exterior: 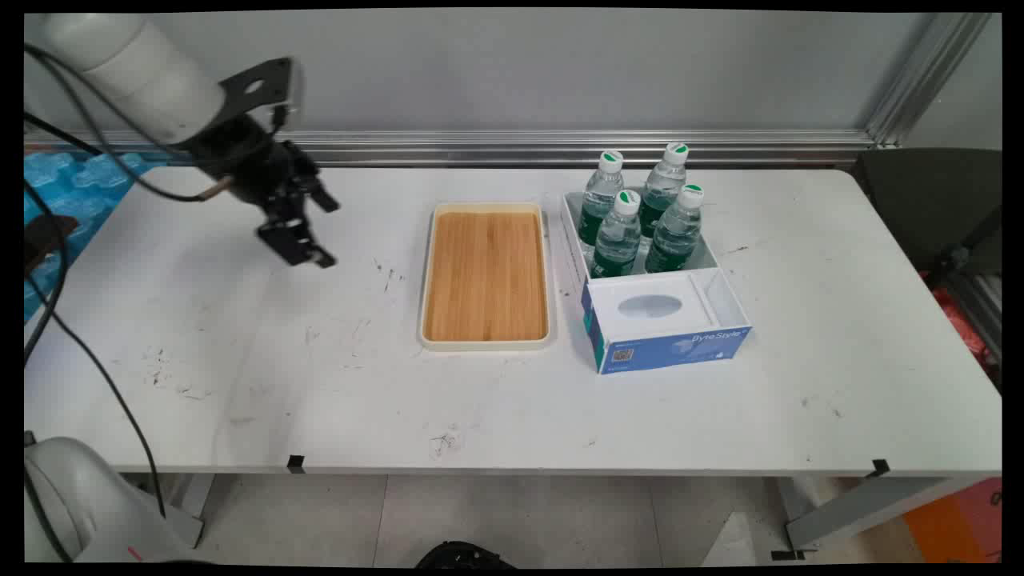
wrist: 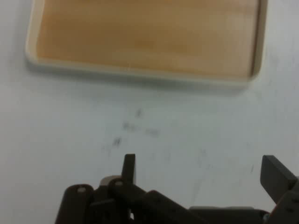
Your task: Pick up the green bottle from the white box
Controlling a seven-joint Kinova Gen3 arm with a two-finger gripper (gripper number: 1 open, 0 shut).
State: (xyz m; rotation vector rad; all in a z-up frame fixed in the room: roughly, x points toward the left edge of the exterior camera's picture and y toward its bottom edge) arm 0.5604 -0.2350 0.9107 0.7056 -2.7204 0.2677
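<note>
Gripper: gripper (exterior: 312,228) hung above the table's left part, over bare white surface, held nothing and touched nothing.
Fingers: fingers (wrist: 129,166) stood wide apart in the hand view, one at each side of the picture's lower edge, only scuffed tabletop between them. Released, nothing in the grip.
Nearest thing: wooden tray (exterior: 486,344), to the gripper's right in the main view and apart from it. In the hand view the tray's cream rim (wrist: 140,73) ran across the upper part of the picture, with a band of table between it and the fingertips.
Tray: bamboo-coloured floor, cream rim, flat on the table near its middle, nothing lying in it.
Box: blue-and-white box (exterior: 672,348), lettered Byte Style on its near wall, sat just beside the tray on its right, with a narrow gap between them.
Box layout: two sections. The near one showed a white panel with a grey oval. The far one held the bottles.
Bottles: four water bottles (exterior: 616,236), clear with green labels and green-and-white caps, stood upright and packed close, two in front and two behind. All caps on.
Table: white table (exterior: 240,360) carried dark scuff marks, thickest left of the tray and near the front edge.
Cables: black cables (exterior: 96,352) hung from the arm down the left side.
</note>
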